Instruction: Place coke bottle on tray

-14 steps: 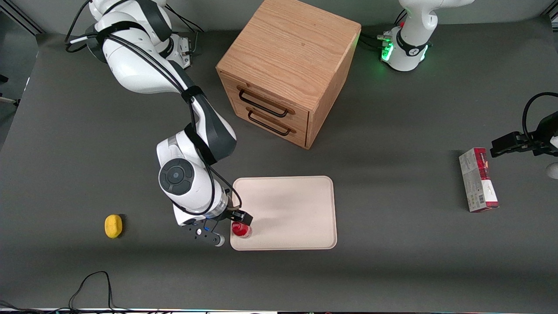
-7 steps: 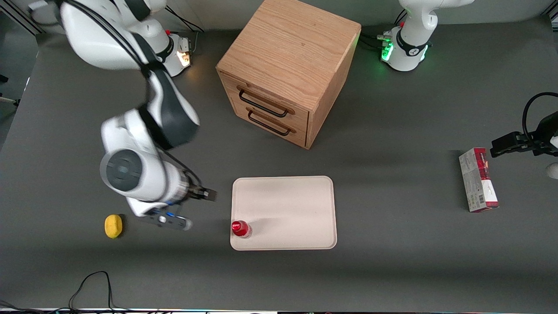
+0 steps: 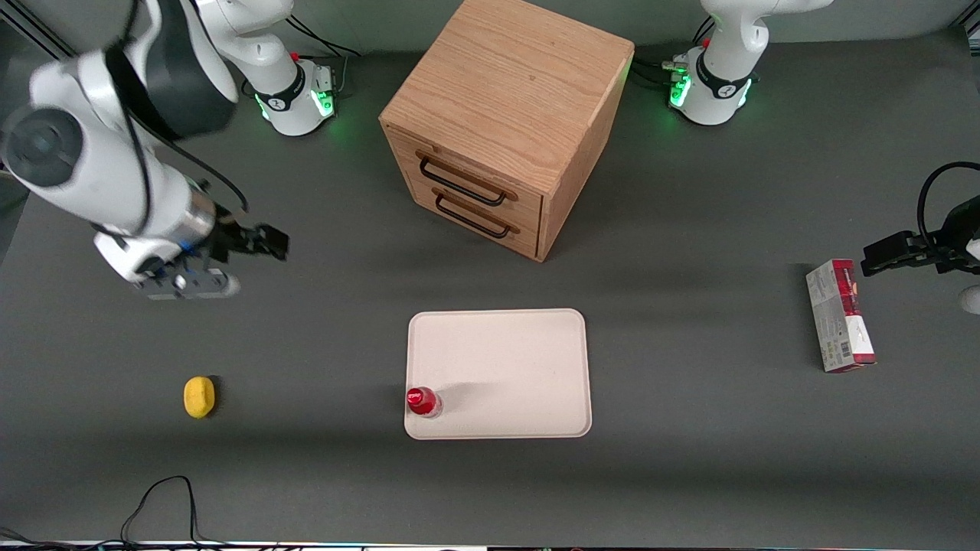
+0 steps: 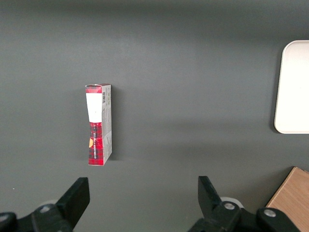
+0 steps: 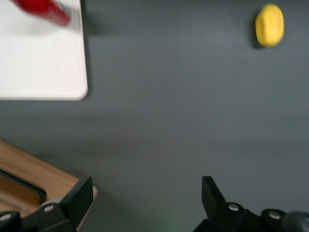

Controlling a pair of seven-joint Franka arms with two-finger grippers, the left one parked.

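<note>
1. Standing upright on the tray [image 3: 505, 360], the coke bottle [image 3: 422, 401] occupies the tray's corner nearest the front camera on the working arm's side, just inside the raised rim; in the front view this lies slightly below and left of frame centre.
2. The tool [image 3: 264, 242] appears in the left part of the front view, raised above the bare tabletop [image 3: 321, 474], well apart from tray and bottle. Its two fingers [image 5: 77, 198] are spread wide with nothing between them, as the right wrist view shows.
3. The right wrist view also takes in the red bottle [image 5: 42, 11] on the cream-white tray [image 5: 43, 67], blurred.
4. A wooden drawer box [image 3: 505, 122] with two dark handles stands at the upper centre of the front view, farther from the front camera than the tray.
5. A small yellow lemon-like object [image 3: 199, 397] lies on the tabletop at lower left of the front view, toward the working arm's end.
6. A red-and-grey carton [image 3: 840, 315] lies flat at the right edge of the front view, toward the parked arm's end.
</note>
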